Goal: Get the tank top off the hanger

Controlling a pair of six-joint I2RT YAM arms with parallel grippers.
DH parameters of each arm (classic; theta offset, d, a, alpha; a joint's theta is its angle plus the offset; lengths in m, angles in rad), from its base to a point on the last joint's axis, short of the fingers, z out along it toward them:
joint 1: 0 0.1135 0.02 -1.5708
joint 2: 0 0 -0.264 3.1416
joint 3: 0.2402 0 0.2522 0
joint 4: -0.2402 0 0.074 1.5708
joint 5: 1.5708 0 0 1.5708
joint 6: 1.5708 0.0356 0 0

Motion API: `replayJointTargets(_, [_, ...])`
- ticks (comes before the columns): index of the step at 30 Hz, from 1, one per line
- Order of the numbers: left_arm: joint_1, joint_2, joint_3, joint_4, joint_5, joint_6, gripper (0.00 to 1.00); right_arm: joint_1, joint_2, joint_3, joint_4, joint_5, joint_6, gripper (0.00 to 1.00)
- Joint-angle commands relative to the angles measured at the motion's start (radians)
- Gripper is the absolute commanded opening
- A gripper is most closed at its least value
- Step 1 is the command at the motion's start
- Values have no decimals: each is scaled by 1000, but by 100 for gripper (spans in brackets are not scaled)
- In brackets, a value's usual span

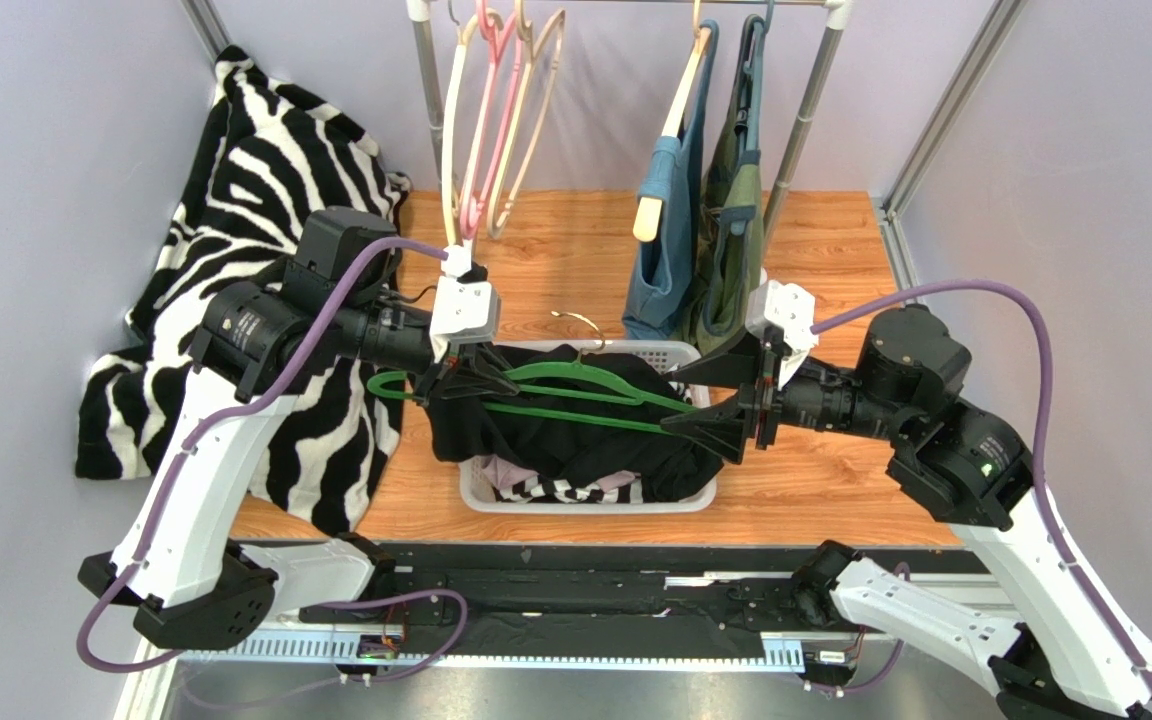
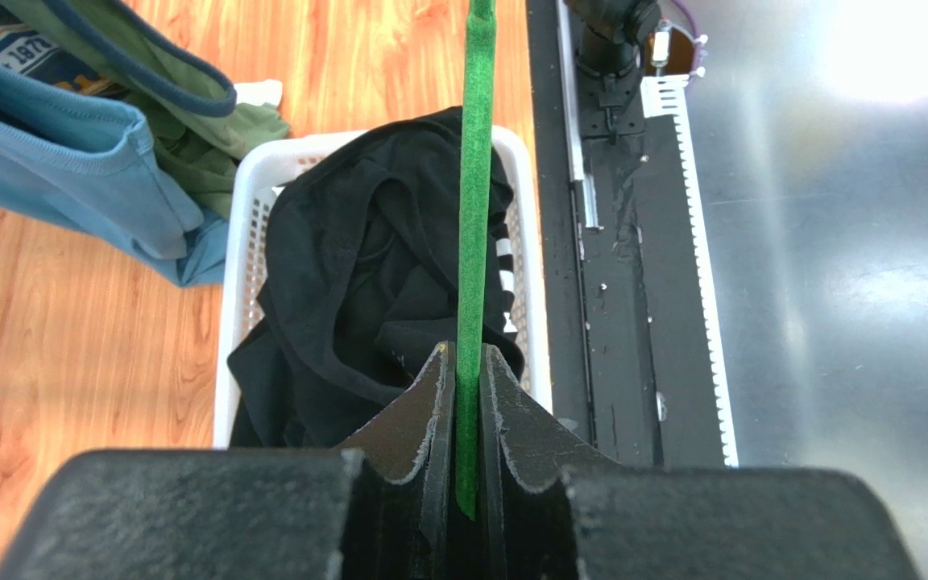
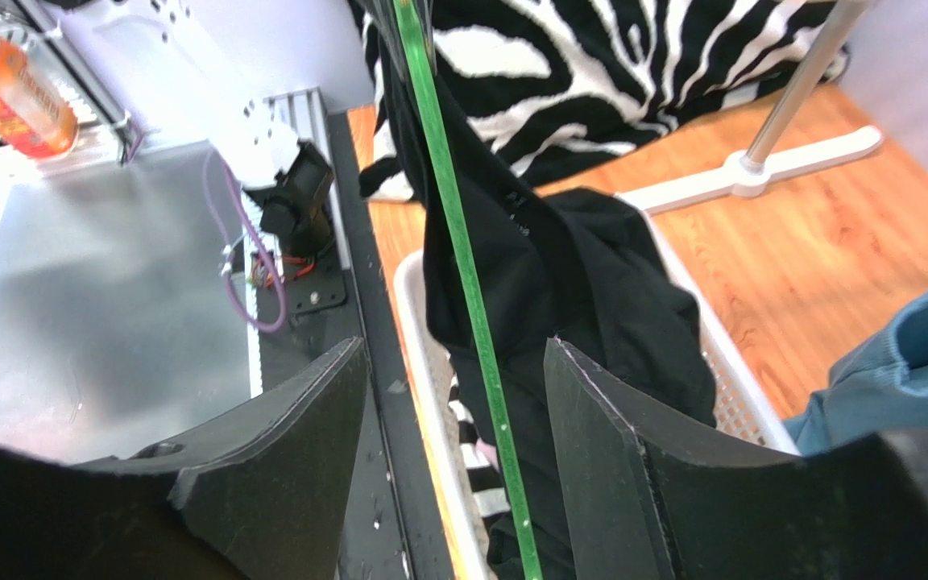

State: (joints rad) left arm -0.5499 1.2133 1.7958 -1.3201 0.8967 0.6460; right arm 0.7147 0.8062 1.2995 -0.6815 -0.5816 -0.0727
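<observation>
A green hanger (image 1: 582, 393) lies level above a white basket (image 1: 687, 354). My left gripper (image 1: 447, 378) is shut on the hanger's left end, and the left wrist view shows the green bar (image 2: 475, 181) clamped between the jaws (image 2: 467, 399). The black tank top (image 1: 567, 435) still clings to the hanger near the left gripper, and the rest slumps into the basket (image 2: 245, 242). My right gripper (image 1: 680, 398) stands open at the hanger's right end. In the right wrist view the bar (image 3: 457, 242) runs untouched between the fingers (image 3: 457, 363), with black cloth (image 3: 578, 278) behind it.
A zebra-striped cloth (image 1: 267, 225) covers the table's left side. Behind the basket stands a clothes rack with pink and cream hangers (image 1: 500, 105), a blue top (image 1: 672, 225) and a green top (image 1: 732, 225). Striped garments (image 1: 597, 483) lie in the basket under the black cloth.
</observation>
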Motion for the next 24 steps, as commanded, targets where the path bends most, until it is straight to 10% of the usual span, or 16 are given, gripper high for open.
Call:
replayJointTargets(1, [-10, -28, 14, 9, 68, 27, 0, 2, 2, 15, -7, -55, -29, 60])
replayJointTargets(11, [-21, -35, 42, -37, 106, 35, 0, 15, 28, -14, -81, -27, -38, 51])
replayJointTargets(24, [-21, -37, 39, 41, 79, -23, 0, 35, 30, 34, -90, 51, -19, 0])
